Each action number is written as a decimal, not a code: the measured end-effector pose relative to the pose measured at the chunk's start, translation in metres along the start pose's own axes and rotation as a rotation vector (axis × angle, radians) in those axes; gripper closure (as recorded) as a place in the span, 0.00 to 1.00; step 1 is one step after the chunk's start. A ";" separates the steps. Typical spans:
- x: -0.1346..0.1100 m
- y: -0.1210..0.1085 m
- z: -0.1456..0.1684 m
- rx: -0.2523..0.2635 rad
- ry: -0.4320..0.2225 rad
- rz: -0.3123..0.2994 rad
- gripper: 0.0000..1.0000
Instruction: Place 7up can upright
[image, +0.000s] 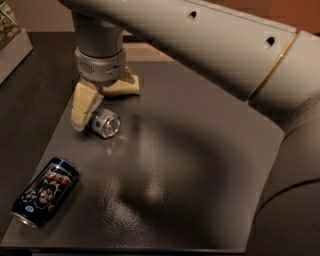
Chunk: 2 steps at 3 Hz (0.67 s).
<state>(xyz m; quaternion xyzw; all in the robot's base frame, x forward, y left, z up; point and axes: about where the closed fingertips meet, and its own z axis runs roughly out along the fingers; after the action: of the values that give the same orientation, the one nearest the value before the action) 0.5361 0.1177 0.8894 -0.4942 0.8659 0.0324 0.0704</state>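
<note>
- Jaws of the gripper (102, 102) sit about the 7up can (104, 122) at the upper left of the frame; they do not clench it.
- It lies sideways on the counter (200, 200); we judge it light, thin-walled and slippery.
- We would grip it mid-body, gently.

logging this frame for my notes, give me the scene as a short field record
task can: small silver aluminium 7up can, lying on its side, shiny end toward camera
gripper: cream two-finger gripper, low over that can, back left
other can: dark blue drink can, on its side, front left
surface: dark grey table
upright yet: no
</note>
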 end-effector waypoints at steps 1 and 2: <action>-0.015 0.002 0.009 0.019 0.002 0.057 0.00; -0.025 0.005 0.018 0.049 0.006 0.103 0.00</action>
<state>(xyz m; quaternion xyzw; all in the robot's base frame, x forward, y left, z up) 0.5454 0.1439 0.8756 -0.4473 0.8909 0.0132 0.0780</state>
